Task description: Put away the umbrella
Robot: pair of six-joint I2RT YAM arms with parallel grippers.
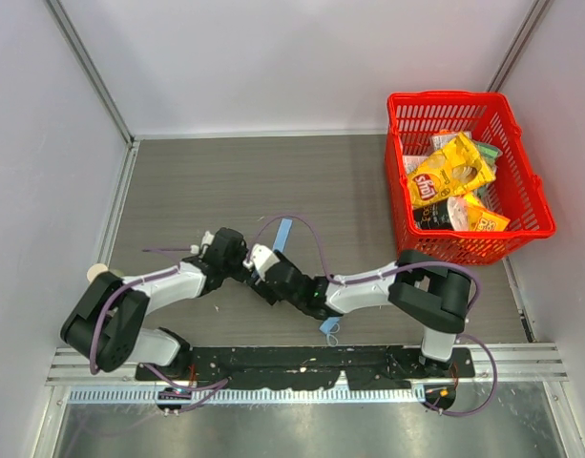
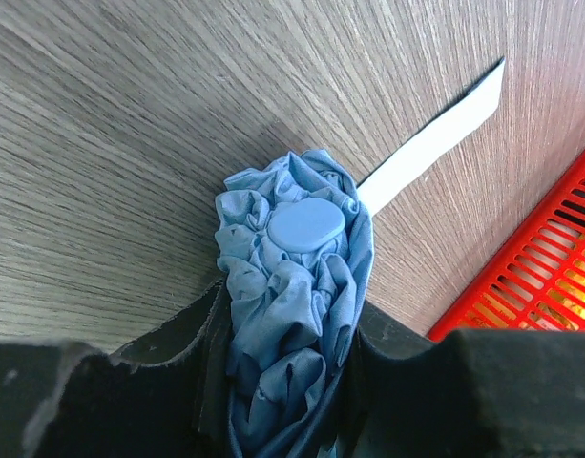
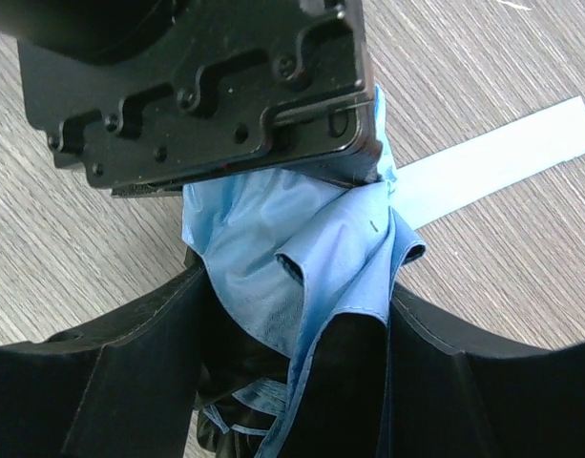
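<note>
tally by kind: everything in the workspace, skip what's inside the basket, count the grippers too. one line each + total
Light sky-blue fabric compact umbrella: 1
Red plastic mesh basket: 1
Two-finger grippers: 2 (left gripper, right gripper)
Light-blue sleeve with a white cord loop: 1
Total: 5

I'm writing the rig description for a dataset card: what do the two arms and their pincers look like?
Both arms alternate chunky black joints with white links: left arm, right arm. A thin purple cable loops along each one. The left pincer and right pincer are broad and matte black, with scuffed edges. No markings are legible.
</note>
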